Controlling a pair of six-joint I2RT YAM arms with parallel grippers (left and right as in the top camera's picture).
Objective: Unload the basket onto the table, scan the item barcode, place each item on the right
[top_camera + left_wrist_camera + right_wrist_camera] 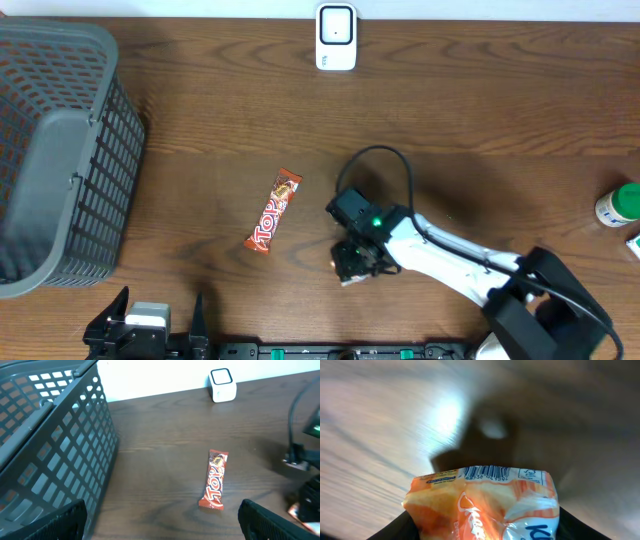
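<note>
Right wrist view finds your right hand (485,529) clenched on the orange snack packet (485,502) low over the desk (200,150); keep its barcode (487,474) flat, uncovered, and turn it squarely toward the white scanner (336,37).

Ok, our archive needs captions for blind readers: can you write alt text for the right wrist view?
An orange snack packet fills the lower frame, held between the dark fingers of the right gripper, its barcode along the top edge facing the camera. Behind it, the wooden table is blurred, with a bright glare patch and a dark shadow.
</note>
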